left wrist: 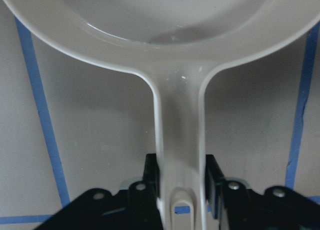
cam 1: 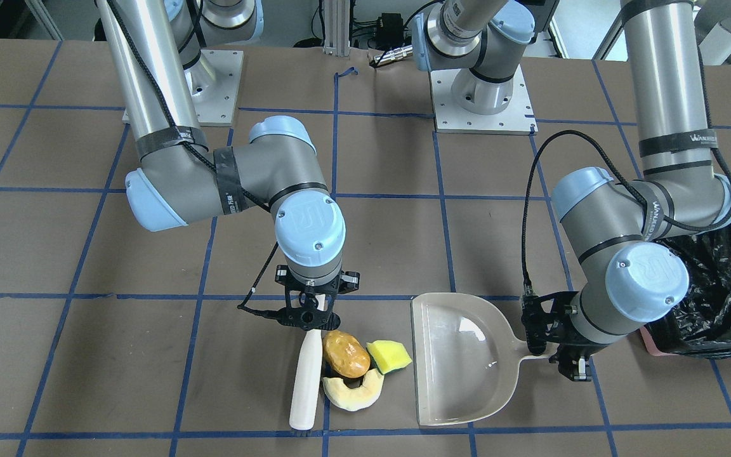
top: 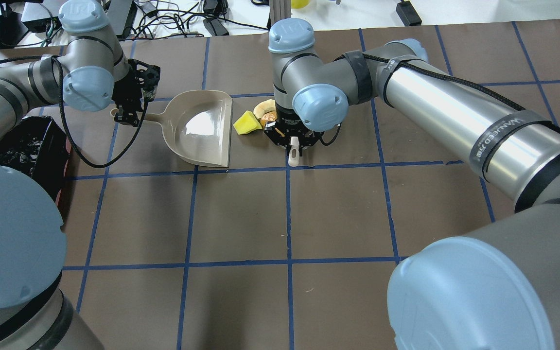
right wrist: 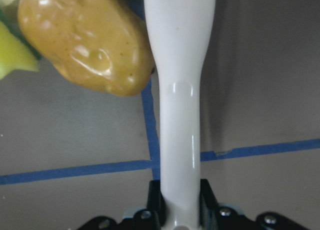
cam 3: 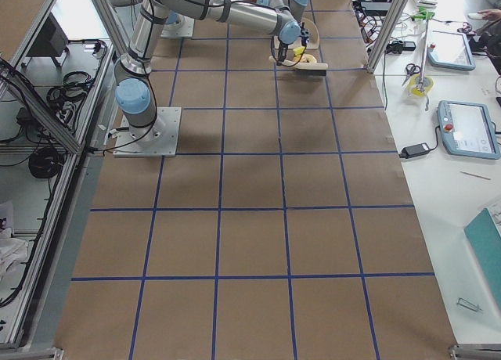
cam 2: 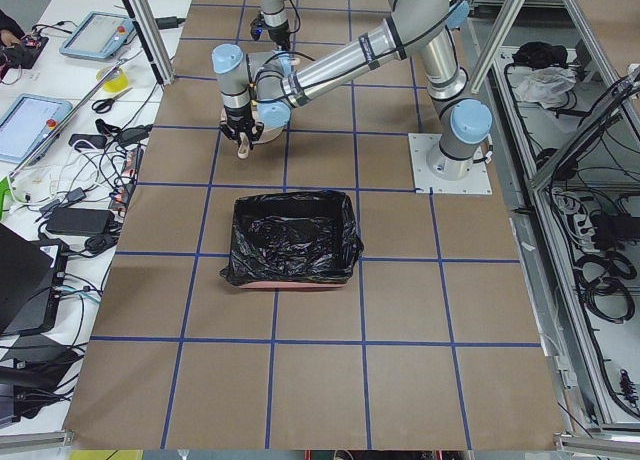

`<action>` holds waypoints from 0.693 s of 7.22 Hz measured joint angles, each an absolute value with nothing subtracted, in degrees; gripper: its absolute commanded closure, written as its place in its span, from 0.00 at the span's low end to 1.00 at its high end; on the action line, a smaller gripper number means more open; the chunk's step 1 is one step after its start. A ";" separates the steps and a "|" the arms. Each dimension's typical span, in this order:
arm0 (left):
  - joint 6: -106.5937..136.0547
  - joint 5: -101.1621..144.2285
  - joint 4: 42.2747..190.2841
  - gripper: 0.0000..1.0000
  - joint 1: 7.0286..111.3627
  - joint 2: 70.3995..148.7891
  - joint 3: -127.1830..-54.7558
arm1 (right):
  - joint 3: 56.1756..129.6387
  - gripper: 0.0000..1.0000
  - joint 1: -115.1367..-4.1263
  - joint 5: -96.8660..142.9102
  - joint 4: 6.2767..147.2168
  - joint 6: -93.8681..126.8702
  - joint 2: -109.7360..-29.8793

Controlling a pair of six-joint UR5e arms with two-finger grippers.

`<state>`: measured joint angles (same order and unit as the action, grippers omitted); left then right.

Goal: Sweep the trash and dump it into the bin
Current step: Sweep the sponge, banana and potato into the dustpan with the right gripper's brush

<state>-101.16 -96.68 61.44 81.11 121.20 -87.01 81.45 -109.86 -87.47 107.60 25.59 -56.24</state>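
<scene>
My right gripper (cam 1: 310,314) is shut on the handle of a white brush (cam 1: 307,381) that lies on the table. The golden-brown potato-like lump (cam 1: 345,354) touches the brush; the wrist view shows it (right wrist: 85,40) against the handle (right wrist: 180,90). The pale melon slice (cam 1: 353,391) and the yellow sponge chunk (cam 1: 388,355) lie beside it, towards the beige dustpan (cam 1: 460,362). The pan is empty. My left gripper (cam 1: 553,343) is shut on its handle (left wrist: 179,140). The bin (cam 1: 714,298), black-bagged with a pink base, stands just beyond my left arm.
The bin (cam 2: 290,240) stands open on the robot's left part of the table. Blue tape lines grid the brown table top (top: 338,209). The two arm bases (cam 1: 483,111) stand at the table's robot side. Cables and tablets lie beyond the table's edge.
</scene>
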 measured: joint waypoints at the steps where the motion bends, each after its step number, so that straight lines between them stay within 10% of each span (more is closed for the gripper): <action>1: -101.16 -96.68 61.44 1.00 81.12 121.20 -87.01 | 80.80 1.00 -110.76 -87.46 107.67 26.38 -55.90; 5: -101.08 -96.68 61.44 1.00 81.13 121.12 -87.01 | 75.99 1.00 -116.46 -84.86 108.27 34.81 -52.43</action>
<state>-101.08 -96.68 61.44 81.13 121.12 -87.01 75.99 -116.46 -84.86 108.27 34.81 -52.43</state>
